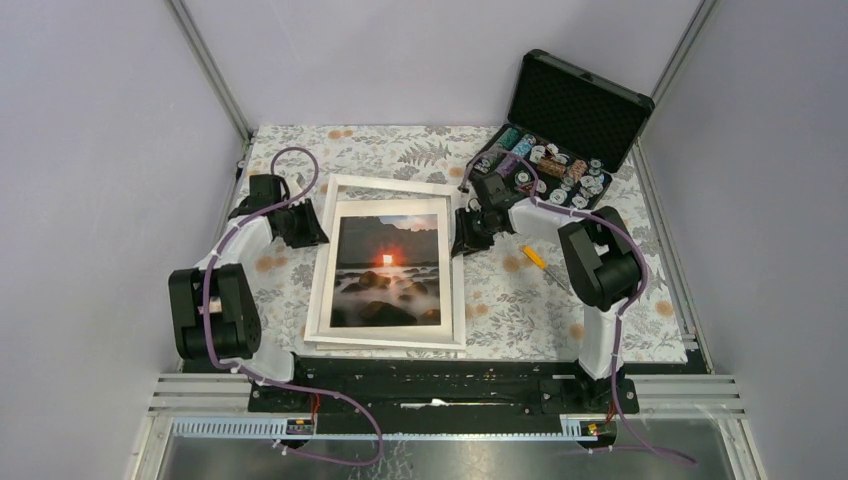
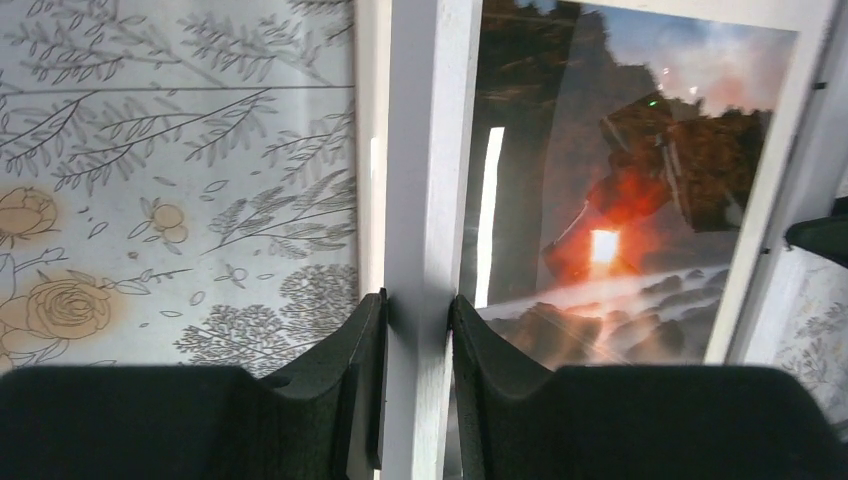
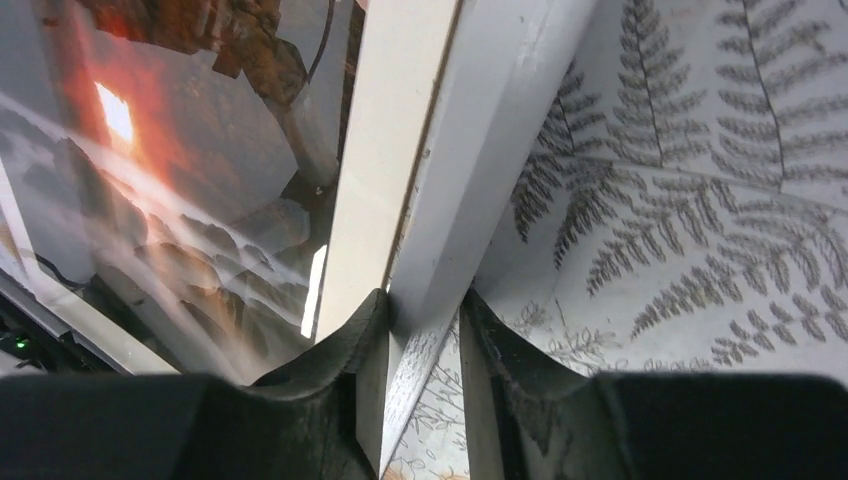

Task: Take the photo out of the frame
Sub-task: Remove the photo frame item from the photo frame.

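So, frame (image 1: pixel 323 262) pinched on both long sides.
My left fingers (image 2: pixel 350 372) are clamped across its left rail, my right fingers (image 3: pixel 356 362) across its right rail. It lies face up on the bench (image 1: pixel 520 300) between my arms, the photo (image 1: pixel 388 270) inside it.

Lab robot cell: plain grey walls (image 1: pixel 90 130), aluminium rails (image 1: pixel 690 392), floral tablecloth (image 1: pixel 520 310).

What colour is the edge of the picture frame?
White. The frame shows best in the top view.
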Robot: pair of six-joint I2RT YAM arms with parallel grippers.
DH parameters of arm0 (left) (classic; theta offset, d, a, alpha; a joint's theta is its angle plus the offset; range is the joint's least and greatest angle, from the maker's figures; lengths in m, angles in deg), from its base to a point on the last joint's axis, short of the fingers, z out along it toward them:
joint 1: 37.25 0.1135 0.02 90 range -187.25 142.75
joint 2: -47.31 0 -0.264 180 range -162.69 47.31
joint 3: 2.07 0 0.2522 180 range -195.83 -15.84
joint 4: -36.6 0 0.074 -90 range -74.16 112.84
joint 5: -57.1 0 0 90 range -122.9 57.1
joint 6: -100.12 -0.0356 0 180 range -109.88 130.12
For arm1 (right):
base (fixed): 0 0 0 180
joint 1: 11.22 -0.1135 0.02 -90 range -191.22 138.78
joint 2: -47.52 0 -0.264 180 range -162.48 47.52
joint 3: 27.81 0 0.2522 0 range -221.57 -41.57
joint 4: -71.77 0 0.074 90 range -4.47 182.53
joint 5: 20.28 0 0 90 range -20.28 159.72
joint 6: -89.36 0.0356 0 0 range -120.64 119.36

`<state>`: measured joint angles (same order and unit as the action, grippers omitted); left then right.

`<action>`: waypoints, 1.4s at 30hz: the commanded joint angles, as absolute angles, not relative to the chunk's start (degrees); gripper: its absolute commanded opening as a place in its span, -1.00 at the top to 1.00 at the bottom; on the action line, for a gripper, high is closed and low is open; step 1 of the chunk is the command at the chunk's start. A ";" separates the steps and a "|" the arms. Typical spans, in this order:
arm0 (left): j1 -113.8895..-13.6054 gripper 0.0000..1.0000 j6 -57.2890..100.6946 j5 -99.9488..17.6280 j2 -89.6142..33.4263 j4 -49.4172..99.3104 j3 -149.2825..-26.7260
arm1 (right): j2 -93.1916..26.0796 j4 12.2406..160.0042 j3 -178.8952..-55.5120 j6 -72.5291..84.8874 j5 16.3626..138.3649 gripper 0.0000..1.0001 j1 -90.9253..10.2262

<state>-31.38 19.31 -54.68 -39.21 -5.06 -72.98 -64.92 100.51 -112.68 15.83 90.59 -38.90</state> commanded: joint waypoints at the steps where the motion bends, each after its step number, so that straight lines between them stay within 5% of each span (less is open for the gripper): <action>1: -29.71 1.00 17.95 -56.32 -41.68 0.09 -71.62 | -68.44 101.92 -116.94 13.76 91.23 0.42 -39.51; 24: -28.12 1.00 16.70 -56.64 -51.63 3.76 -78.06 | -76.47 105.50 -130.87 13.90 90.85 0.76 -39.48; 26: -28.04 1.00 16.27 -56.25 -51.75 1.94 -77.97 | -76.65 106.77 -131.11 13.95 90.76 0.52 -39.52; 28: -27.44 0.65 16.22 -54.83 -50.50 1.80 -75.89 | -76.16 107.48 -130.25 13.94 90.14 0.28 -39.46; 30: -27.23 0.39 16.20 -52.45 -47.92 2.78 -72.74 | -75.44 107.38 -128.87 14.03 88.92 0.26 -39.49; 42: -27.11 -0.14 15.17 -48.91 -31.52 1.06 -66.28 | -72.91 104.62 -122.85 14.33 88.25 0.08 -39.52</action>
<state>-27.49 16.34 -52.43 -37.50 1.37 -67.06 -73.88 102.67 -125.75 14.89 91.37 -39.10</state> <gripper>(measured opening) 0.501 0.453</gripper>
